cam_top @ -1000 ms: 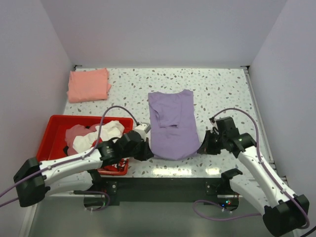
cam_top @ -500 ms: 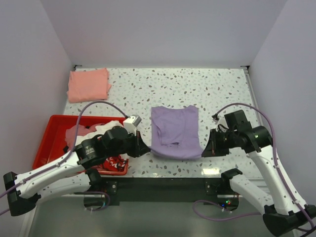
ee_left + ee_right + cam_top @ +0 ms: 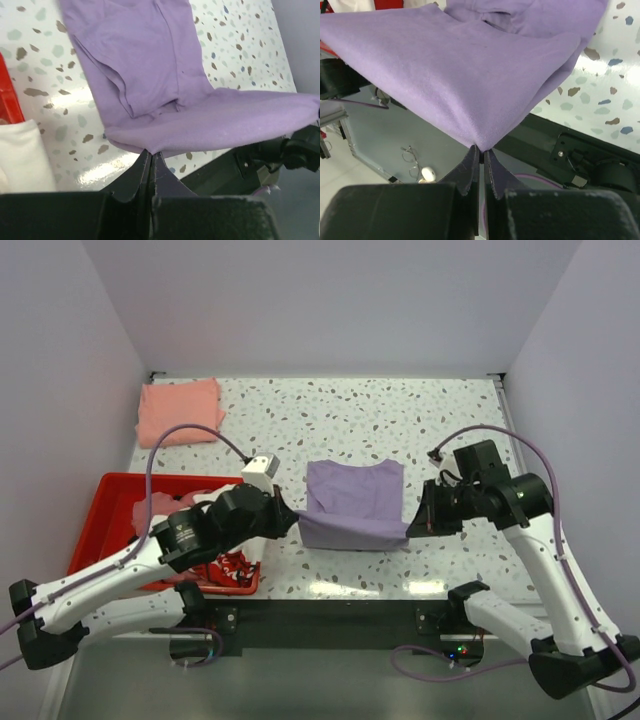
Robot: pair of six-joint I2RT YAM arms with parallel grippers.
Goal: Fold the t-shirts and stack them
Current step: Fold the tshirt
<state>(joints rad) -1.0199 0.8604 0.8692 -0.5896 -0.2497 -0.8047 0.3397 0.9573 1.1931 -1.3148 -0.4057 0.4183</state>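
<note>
On the speckled desk's (image 3: 450, 430) far-left corner lies a folded salmon-pink cloth t-shirt (image 3: 180, 412). At mid-desk the left claw (image 3: 295, 523) pinches the near-left corner of a plain lavender-purple cloth t-shirt (image 3: 355, 502), the right claw (image 3: 411, 530) its near-right corner, with that hem raised.

One lavender t-shirt (image 3: 355, 502) and one salmon-pink t-shirt (image 3: 180, 412) make two t-shirts that count singly. One red tray (image 3: 108, 508) holds one heap of garments (image 3: 150, 508), too hidden to number. Two robot arms show, the left arm (image 3: 110, 575) and the right arm (image 3: 560, 575), over one speckled table (image 3: 450, 430).
</note>
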